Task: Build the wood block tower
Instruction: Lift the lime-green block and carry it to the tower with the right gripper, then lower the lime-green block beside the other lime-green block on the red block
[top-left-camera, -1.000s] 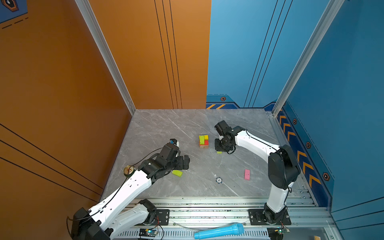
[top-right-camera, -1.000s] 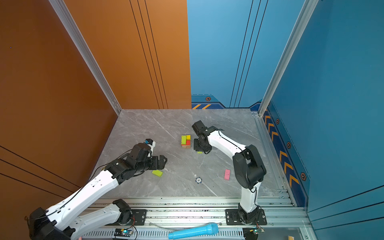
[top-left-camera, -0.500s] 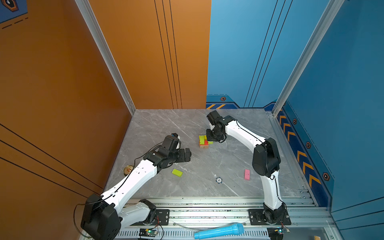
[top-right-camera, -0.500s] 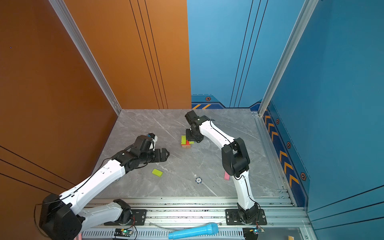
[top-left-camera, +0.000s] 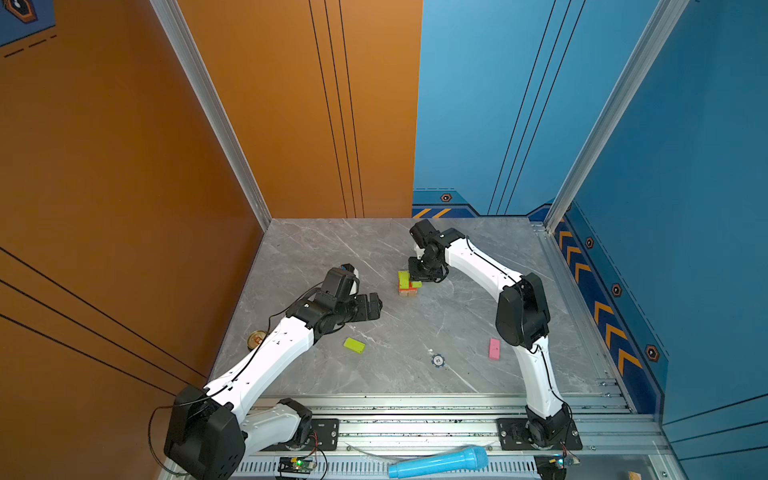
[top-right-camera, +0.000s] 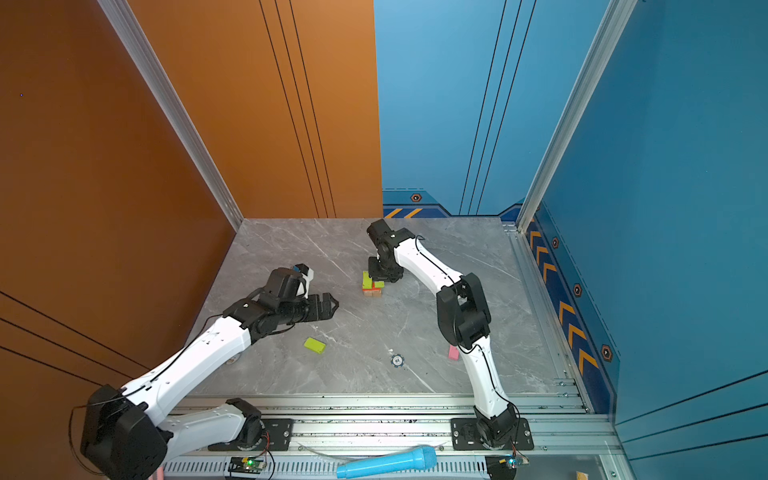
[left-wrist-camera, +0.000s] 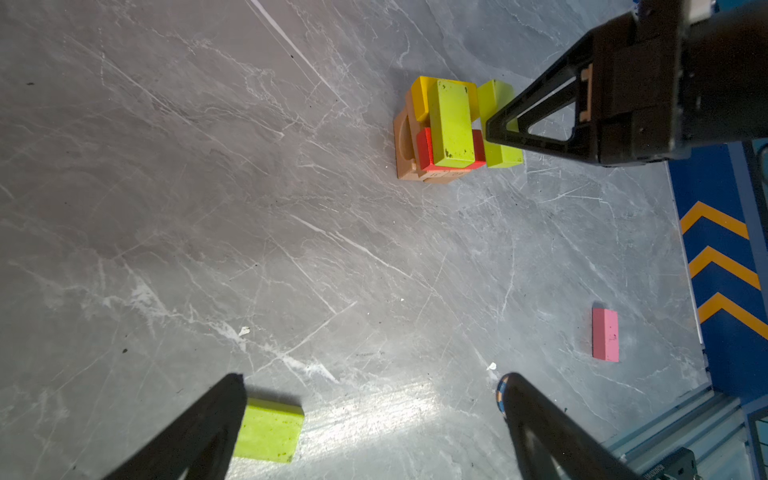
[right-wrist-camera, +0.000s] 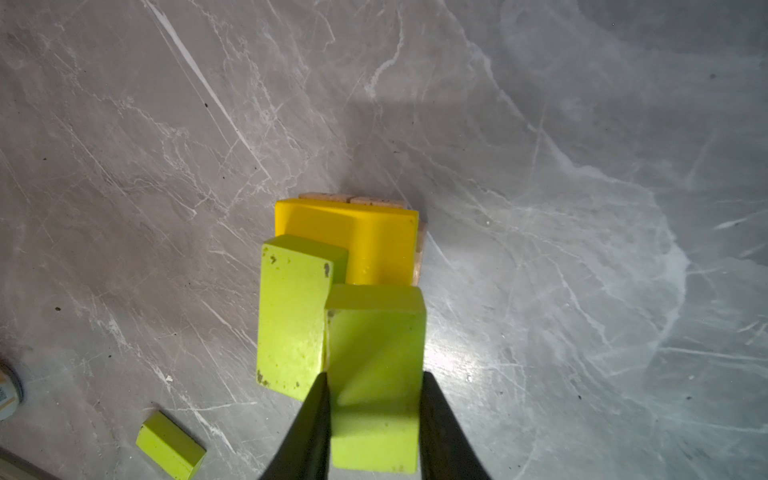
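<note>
On the grey tabletop (top-left-camera: 457, 324), the right pincer (right-wrist-camera: 374, 378), clamped on a lime green block (right-wrist-camera: 376, 332), has swung from beside the tower (top-left-camera: 408, 284) to over its top, so placing looks next; the left pincer (left-wrist-camera: 372, 376) gapes empty.

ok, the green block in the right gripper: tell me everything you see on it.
The lime green block is a small rectangular brick, painted wood by the look, matte, with few small chips. The right gripper is shut on it, one finger on each side, near one end. It is over the top of the tower, parallel to and close beside the lime brick on top. Whether it touches either cannot be told.
</note>
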